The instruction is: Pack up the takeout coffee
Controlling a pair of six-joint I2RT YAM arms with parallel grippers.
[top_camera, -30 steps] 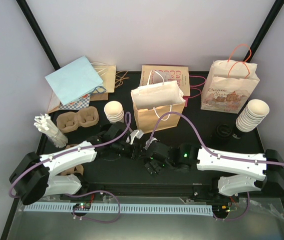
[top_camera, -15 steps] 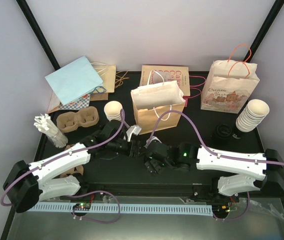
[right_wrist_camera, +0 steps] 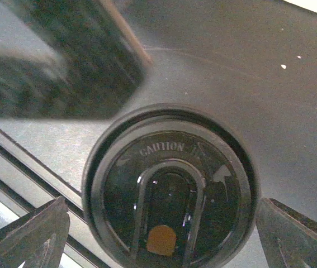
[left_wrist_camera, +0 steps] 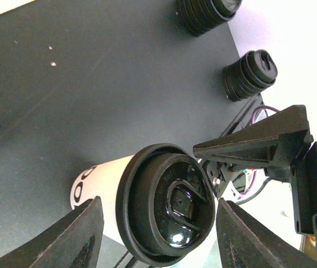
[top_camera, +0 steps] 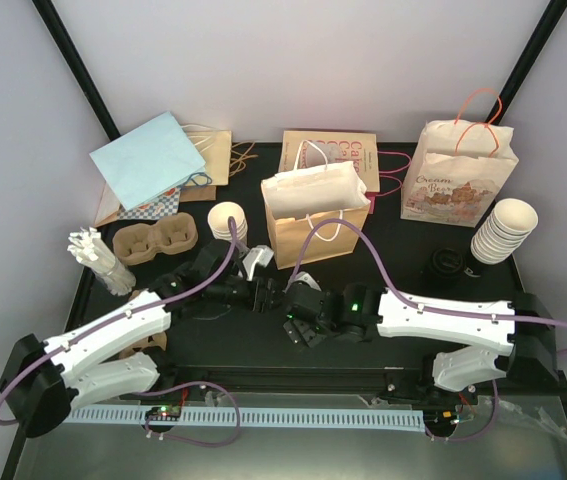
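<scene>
Left wrist view shows the cup (left_wrist_camera: 95, 187), lid (left_wrist_camera: 169, 209) on, near the counter's (left_wrist_camera: 91, 84) near edge, beyond the left fingertips (left_wrist_camera: 80, 237), which do not touch it. Right wrist view alone reads "CAUTION" on the lid, right fingers (right_wrist_camera: 27, 234) spread wide. Top view hides the cup, shows white paper (top_camera: 315, 186) in a brown bag (top_camera: 318, 232).

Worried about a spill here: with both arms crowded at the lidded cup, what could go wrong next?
Only the right gripper has open jaws lined up over the cup, so it may tip or roll unsupported. The grippers sit very close; closing together could make them collide or pop the lid off.
</scene>
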